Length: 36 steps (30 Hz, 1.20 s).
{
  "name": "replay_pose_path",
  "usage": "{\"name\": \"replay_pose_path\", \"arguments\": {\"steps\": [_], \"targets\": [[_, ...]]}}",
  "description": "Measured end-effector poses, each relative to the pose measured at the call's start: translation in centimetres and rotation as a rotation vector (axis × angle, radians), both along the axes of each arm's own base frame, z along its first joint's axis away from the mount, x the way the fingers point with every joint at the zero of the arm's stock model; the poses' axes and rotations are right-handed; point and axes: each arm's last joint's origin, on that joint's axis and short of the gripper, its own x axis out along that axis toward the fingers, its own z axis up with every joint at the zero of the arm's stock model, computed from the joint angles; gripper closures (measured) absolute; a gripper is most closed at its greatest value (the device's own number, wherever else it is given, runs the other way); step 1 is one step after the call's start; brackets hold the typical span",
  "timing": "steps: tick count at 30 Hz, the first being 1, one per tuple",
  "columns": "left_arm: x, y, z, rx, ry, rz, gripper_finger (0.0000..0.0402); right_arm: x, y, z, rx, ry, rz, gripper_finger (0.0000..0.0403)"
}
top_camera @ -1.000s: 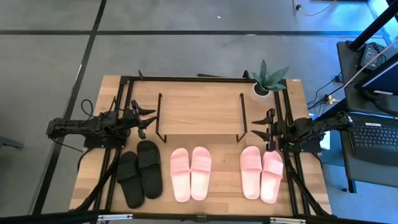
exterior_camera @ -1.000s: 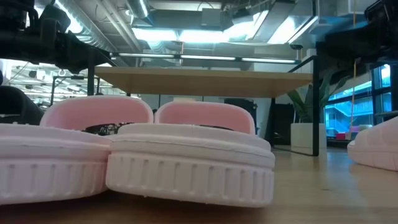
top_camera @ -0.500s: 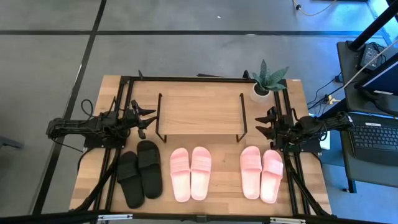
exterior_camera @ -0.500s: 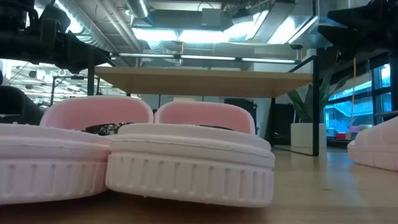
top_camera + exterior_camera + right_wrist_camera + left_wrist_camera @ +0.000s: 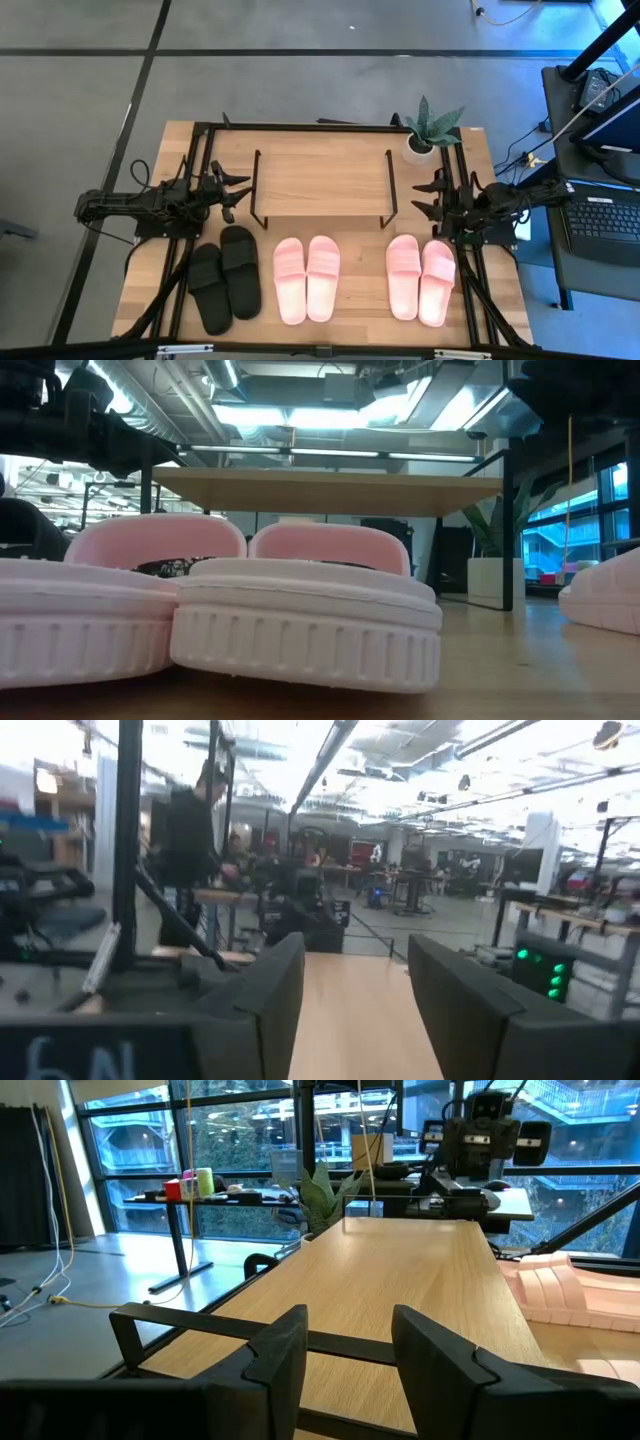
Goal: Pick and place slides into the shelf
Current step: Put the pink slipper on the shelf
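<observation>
— Wood all over on my feed: the surface and, toward its far edge, the shelf on thin black legs. What do you want first?

— Where are the slides?

— All six sit on the surface in a row in front of the shelf, none on it. From above, the black pair is on the left, one pink pair in the middle and the other pink pair on the right. The low camera looks straight at the soles of the middle pink pair, with the shelf board behind and above them.

— And the arms?

— I see the left pincer hanging just beside the shelf's left end, beyond the black pair; its fingers stand apart with nothing between them, pointed along the shelf top. The right pincer hangs by the shelf's right end, just beyond the right pink pair, fingers likewise parted and holding nothing.

— Anything else on the surface?

— A potted plant at the far right corner, next to the shelf.
</observation>
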Motion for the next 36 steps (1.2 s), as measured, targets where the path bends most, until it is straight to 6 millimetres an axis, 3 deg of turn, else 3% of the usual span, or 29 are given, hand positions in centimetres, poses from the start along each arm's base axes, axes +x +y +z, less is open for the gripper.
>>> {"name": "replay_pose_path", "arguments": {"steps": [8, 14, 20, 23, 30, 36], "targets": [[0.0, 0.0, 0.0, 0.0, 0.0, 0.0, 0.026, 4.0, 2.0, 4.4, -0.11, 0.27, 0.057, 0.0221], [0.0, 0.0, 0.0, 0.0, 0.0, 0.0, 0.026, 8.1, 5.7, 9.4, -0.128, 0.58, 0.15, 0.0221], [0.0, 0.0, 0.0, 0.0, 0.0, 0.0, 0.026, 10.8, 9.7, 13.5, -0.11, 0.839, 0.037, 0.0221], [0.0, 0.0, 0.0, 0.0, 0.0, 0.0, 0.026, 11.5, 11.5, 15.0, 0.011, 0.909, 0.03, 0.0221], [0.0, 0.0, 0.0, 0.0, 0.0, 0.0, 0.026, 11.7, 14.6, 15.8, 0.106, 1.084, 0.22, 0.0221], [0.0, 0.0, 0.0, 0.0, 0.0, 0.0, 0.026, 11.7, 15.1, 14.4, -0.111, 1.148, 0.266, 0.0221]]}}
